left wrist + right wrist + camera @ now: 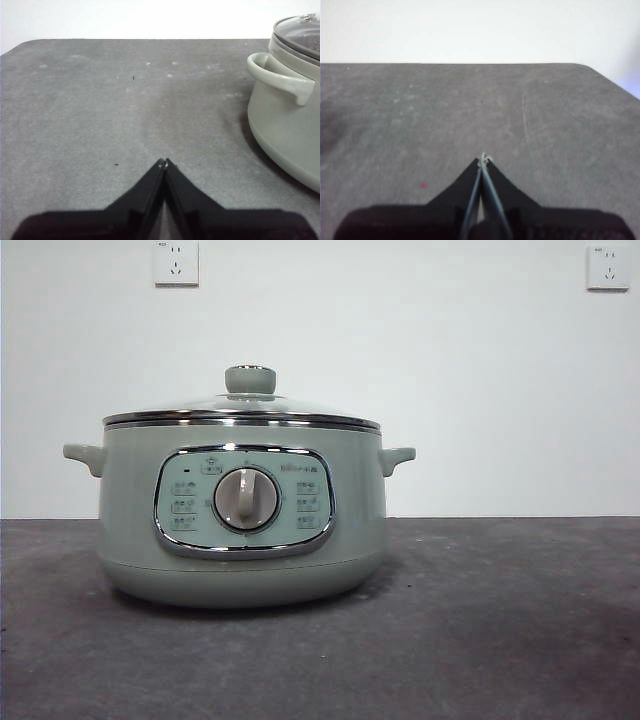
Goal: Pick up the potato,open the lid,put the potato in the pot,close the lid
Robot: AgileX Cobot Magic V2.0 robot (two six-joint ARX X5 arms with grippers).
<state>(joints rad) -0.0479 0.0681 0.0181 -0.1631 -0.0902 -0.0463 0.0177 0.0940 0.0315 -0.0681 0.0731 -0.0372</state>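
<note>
Nearest to the front camera stands the pot (243,515), big and round, w/ its dial panel facing us. It sits on the grey table (520,640). On top rests the lid (245,406), glass dome w/ chrome rim, seated flat and closed. I think the glass is fragile and the rim slippery, so the best hold is the small green knob (250,379): stiff, raised, easy to pinch from two sides. The lid looks rather light; the pot looks heavy, so prob. it will not slide when the lid is lifted.

No potato shows in any view, so I cannot say where it is.

Left gripper (164,162) hangs over bare table, jaws pressed together, holding nothing, pot handle (280,77) near. Right gripper (483,159) also together, empty, over bare table.
</note>
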